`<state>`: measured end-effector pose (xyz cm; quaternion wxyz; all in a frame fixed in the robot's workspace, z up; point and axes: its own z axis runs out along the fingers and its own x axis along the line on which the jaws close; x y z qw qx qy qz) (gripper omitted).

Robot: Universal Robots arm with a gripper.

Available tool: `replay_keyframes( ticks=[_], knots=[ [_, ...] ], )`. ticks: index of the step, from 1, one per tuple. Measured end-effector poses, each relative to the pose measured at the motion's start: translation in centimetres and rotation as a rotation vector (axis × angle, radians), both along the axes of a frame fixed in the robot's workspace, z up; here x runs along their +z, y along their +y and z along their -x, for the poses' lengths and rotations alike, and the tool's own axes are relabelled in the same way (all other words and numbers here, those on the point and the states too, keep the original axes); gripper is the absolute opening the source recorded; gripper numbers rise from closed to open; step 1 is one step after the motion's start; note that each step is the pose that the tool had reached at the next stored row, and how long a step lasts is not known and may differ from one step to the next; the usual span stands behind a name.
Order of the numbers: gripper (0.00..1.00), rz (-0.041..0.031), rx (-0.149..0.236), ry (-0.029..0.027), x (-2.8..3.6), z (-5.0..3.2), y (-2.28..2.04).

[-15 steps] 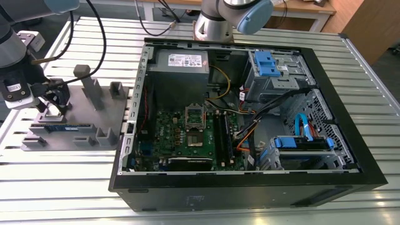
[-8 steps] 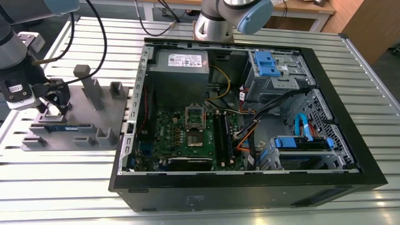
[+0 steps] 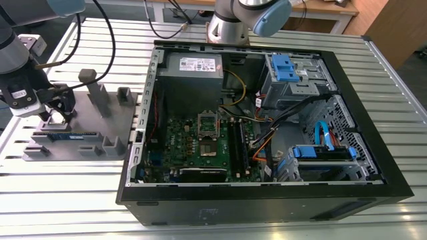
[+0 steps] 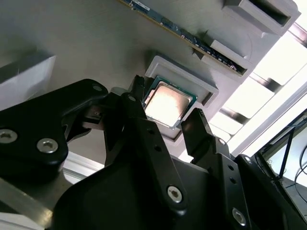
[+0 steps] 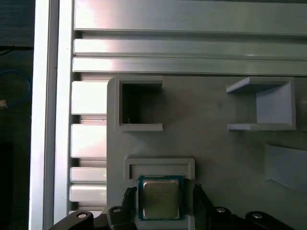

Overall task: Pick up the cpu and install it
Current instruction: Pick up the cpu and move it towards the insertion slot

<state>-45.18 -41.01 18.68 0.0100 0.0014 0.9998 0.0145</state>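
Note:
The cpu (image 5: pixel 160 199) is a small square chip with a silvery top and green rim. It lies flat in a shallow pocket of the grey fixture plate (image 5: pixel 216 143). My gripper (image 5: pixel 163 197) is low over it and open, with one black finger on each side and narrow gaps to the chip's edges. In the second wrist view the cpu (image 4: pixel 165 103) also shows between the fingers of the gripper (image 4: pixel 167 106). In the exterior view the gripper (image 3: pixel 57 117) is at the left end of the fixture plate (image 3: pixel 93 120).
An open computer case (image 3: pixel 267 190) lies to the exterior view's right, with a green motherboard and its silver socket frame (image 3: pixel 208 125). A blue-green memory stick (image 3: pixel 67 135) stands in the fixture near the gripper. Grey posts (image 3: pixel 93 92) rise from the plate. Everything rests on a slatted aluminium table (image 3: pixel 60 180).

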Motion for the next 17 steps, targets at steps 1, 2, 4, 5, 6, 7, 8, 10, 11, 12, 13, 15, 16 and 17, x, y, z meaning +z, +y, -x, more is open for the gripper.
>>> replay_keyframes(
  ticks=[1, 2, 4, 5, 6, 7, 8, 10, 11, 12, 13, 15, 16, 17],
  knots=[
    [0.59, 0.0000, 0.002, 0.0001, 0.00, 0.00, 0.00],
    [0.59, 0.0000, 0.003, 0.0001, -0.02, 0.00, 0.00],
    [0.59, -0.0002, 0.006, -0.0004, -0.10, 0.00, 0.00],
    [0.59, -0.0003, 0.007, -0.0003, -0.13, 0.01, 0.00],
    [0.59, -0.0004, 0.008, -0.0006, -0.18, 0.01, -0.01],
    [0.59, -0.0004, 0.010, -0.0006, -0.22, 0.02, -0.01],
    [0.59, -0.0004, 0.010, -0.0005, -0.23, 0.02, -0.01],
    [0.59, -0.0013, 0.010, -0.0005, -0.25, 0.02, 0.00],
    [0.59, -0.0015, 0.010, -0.0007, -0.26, 0.03, 0.00],
    [0.59, -0.0015, 0.010, -0.0007, -0.26, 0.04, 0.00],
    [0.59, -0.0016, 0.010, -0.0007, -0.28, 0.06, 0.00],
    [0.59, -0.0015, 0.010, -0.0006, -0.29, 0.12, 0.00],
    [0.59, -0.0015, 0.010, -0.0006, -0.30, 0.13, 0.01],
    [0.59, -0.0015, 0.010, -0.0006, -0.29, 0.13, 0.01]
  ],
)
